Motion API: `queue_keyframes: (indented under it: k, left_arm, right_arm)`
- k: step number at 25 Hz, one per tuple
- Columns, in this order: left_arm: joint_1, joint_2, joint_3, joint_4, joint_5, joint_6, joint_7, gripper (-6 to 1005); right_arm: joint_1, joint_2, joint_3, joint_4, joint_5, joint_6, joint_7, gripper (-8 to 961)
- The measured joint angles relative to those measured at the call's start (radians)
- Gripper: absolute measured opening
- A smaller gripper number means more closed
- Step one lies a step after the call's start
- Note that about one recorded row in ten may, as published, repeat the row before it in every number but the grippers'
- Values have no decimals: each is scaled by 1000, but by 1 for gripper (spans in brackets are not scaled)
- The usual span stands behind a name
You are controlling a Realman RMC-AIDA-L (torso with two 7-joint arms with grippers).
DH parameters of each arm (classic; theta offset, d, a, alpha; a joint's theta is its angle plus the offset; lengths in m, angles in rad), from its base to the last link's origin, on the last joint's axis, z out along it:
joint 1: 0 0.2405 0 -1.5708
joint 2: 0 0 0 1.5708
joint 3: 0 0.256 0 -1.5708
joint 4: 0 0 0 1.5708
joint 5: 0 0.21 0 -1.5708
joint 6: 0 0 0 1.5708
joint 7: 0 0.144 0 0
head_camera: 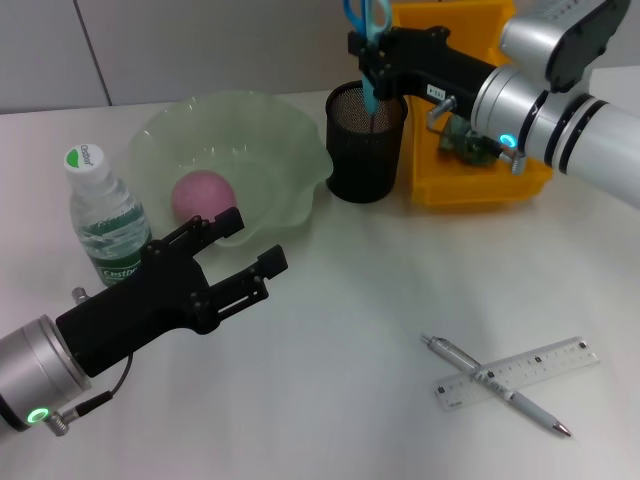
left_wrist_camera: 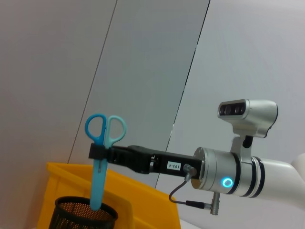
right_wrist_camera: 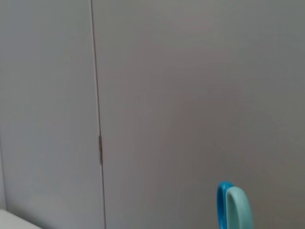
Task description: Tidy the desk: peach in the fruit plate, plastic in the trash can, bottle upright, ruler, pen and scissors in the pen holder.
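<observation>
Right gripper [head_camera: 370, 60] pinches the scissors [left_wrist_camera: 100, 157] upright, blades over the pen holder [head_camera: 366, 145]; left gripper [head_camera: 245, 245] hovers spread near the bottle [head_camera: 103, 215].

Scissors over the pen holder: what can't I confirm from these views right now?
- Scissors tips: visible at the pen holder's mouth, left wrist view; depth unclear.
- Pen holder contents: head view, blocked by right gripper.
- Trash can contents: mostly covered by the right arm.
- Right wrist view: only scissor handles, cut off by the edge.
</observation>
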Motion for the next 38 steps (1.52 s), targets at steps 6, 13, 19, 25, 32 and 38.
queue_keyframes:
  k: [6,13,19,25,32,38]
  left_arm:
    - [4,0,-1,-3,0,5,-1,798]
    - [8,4,-2,-5,0,7,-1,797]
    - [10,6,-3,-5,0,11,-1,797]
    - [16,13,-3,-5,0,17,-1,797]
    - [18,23,-5,-5,7,32,0,797]
    - [18,28,-52,-6,103,61,-19,797]
  right_arm:
    - [3,0,-9,9,2,4,5,98]
    - [-1,-2,-8,6,4,0,11,189]
    - [-23,-3,6,-1,37,-56,24,315]
    - [-87,-11,-3,-54,91,-227,125,544]
    - [-205,-18,-20,-231,22,-473,345,788]
    - [-266,-58,-10,-451,-264,-711,560,817]
